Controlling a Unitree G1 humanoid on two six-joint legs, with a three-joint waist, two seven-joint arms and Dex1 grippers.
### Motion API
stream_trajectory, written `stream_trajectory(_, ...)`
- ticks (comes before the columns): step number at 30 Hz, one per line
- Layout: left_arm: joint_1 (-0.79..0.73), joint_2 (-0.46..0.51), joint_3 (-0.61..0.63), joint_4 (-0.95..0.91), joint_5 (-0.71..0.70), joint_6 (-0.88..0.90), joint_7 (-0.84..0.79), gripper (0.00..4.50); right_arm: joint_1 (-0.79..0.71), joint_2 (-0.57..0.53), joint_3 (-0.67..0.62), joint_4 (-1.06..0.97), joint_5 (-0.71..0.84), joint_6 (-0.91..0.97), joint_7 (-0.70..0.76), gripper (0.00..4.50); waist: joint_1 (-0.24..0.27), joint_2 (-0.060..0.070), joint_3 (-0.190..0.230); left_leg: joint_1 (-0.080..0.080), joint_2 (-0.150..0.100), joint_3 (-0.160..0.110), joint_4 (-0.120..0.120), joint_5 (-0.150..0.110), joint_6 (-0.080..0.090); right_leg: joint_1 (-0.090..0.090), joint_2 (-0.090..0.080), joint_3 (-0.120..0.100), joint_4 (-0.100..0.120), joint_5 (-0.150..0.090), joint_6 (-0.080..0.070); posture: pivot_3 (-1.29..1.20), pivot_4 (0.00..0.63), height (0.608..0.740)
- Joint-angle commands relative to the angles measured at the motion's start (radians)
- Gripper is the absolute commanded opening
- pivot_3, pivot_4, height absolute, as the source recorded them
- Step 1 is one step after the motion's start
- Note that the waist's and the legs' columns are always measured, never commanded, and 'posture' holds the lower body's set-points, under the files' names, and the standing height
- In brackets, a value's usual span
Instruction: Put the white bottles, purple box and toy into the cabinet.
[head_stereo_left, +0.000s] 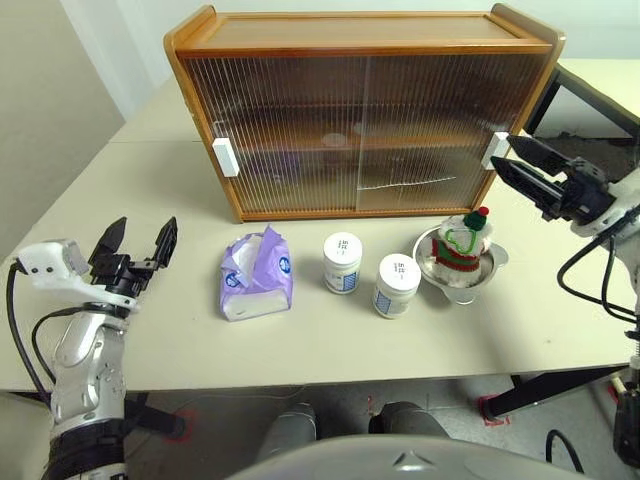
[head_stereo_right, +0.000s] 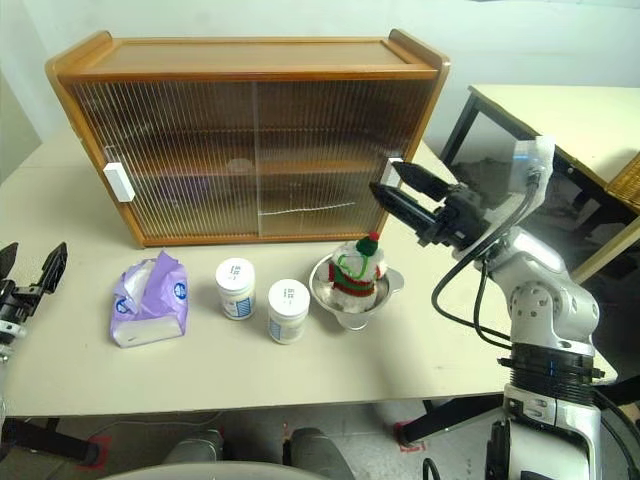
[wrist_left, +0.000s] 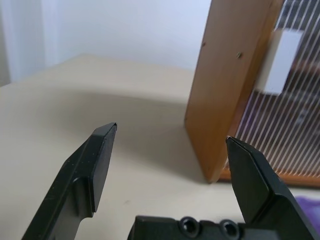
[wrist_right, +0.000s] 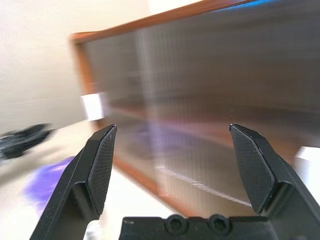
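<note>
Two bottles (head_stereo_left: 342, 262) (head_stereo_left: 396, 285), frame centre, upright on table (head_stereo_left: 150, 180). Box (head_stereo_left: 256, 275) to their left. Toy (head_stereo_left: 460, 243) to their right, sitting in metal bowl (head_stereo_left: 490, 275). Cabinet (head_stereo_left: 360, 110) behind, upper centre, doors closed. Left gripper (head_stereo_left: 138, 244), lower left, raised above table, fingers apart, empty. Right gripper (head_stereo_right: 392, 188), right, pointing at cabinet's right handle (head_stereo_right: 393, 165), fingers apart, empty.
</note>
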Motion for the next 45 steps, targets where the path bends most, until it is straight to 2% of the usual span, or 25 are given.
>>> stream_trajectory(1,-0.025,-0.001,-0.023,-0.045,-0.013,0.06,-0.001,4.5,0.01,0.022,0.019,-0.082,0.089,0.098,0.019,4.47,0.001,0.0,0.0,0.0,0.0,0.0,0.001,0.0,0.0,0.0,0.0,0.0,0.0,0.0,0.0,-0.06,0.022,0.74)
stream_trajectory(10,-0.134,-0.023,-0.077,-0.027,0.016,0.111,0.01,4.5,0.064,0.107,0.069,-0.188,0.101,0.135,0.007,4.47,0.007,-0.002,0.001,0.001,0.0,-0.002,0.005,-0.001,0.0,0.0,0.004,0.0,0.0,0.001,0.0,-0.06,0.025,0.74)
stream_trajectory(16,-0.216,-0.041,-0.108,-0.019,0.025,0.136,0.025,4.5,0.09,0.116,0.102,-0.219,0.077,0.115,0.025,4.47,0.007,-0.003,0.002,0.0,0.0,-0.001,0.005,-0.001,0.0,0.0,0.006,0.0,0.0,0.002,0.0,-0.07,0.026,0.74)
stream_trajectory(17,-0.226,-0.045,-0.113,-0.02,0.026,0.141,0.031,4.07,0.094,0.115,0.108,-0.223,0.066,0.107,0.032,4.5,0.007,-0.004,0.002,0.0,0.0,-0.001,0.005,-0.001,0.0,0.0,0.006,0.0,0.0,0.002,0.001,-0.07,0.028,0.74)
stream_trajectory(18,-0.234,-0.048,-0.117,-0.021,0.026,0.146,0.034,3.86,0.096,0.115,0.114,-0.226,0.053,0.095,0.037,4.5,0.007,-0.004,0.002,0.0,0.0,-0.001,0.005,-0.001,0.0,0.0,0.006,0.0,0.0,0.002,0.001,-0.07,0.028,0.74)
stream_trajectory(23,-0.26,-0.058,-0.13,-0.018,0.03,0.161,0.044,2.21,0.095,0.124,0.128,-0.222,0.018,0.053,0.041,4.5,0.006,-0.007,0.004,0.0,-0.001,-0.001,0.006,-0.001,0.0,0.0,0.01,0.0,0.0,0.003,0.001,-0.07,0.032,0.74)
stream_trajectory(29,-0.285,-0.056,-0.131,0.005,0.047,0.16,0.066,0.04,0.094,0.131,0.128,-0.213,0.0,0.028,0.041,4.5,0.006,-0.009,0.006,0.001,0.0,-0.001,0.006,-0.001,-0.001,0.0,0.012,0.0,0.0,0.003,0.001,-0.07,0.034,0.74)
stream_trajectory(45,-0.347,-0.051,-0.151,0.024,0.076,0.182,0.061,0.02,0.096,0.147,0.125,-0.219,-0.009,0.009,0.028,4.5,0.006,-0.012,0.008,0.0,0.0,-0.002,0.006,-0.001,-0.001,0.0,0.012,0.0,-0.002,0.004,0.001,-0.1,0.033,0.74)
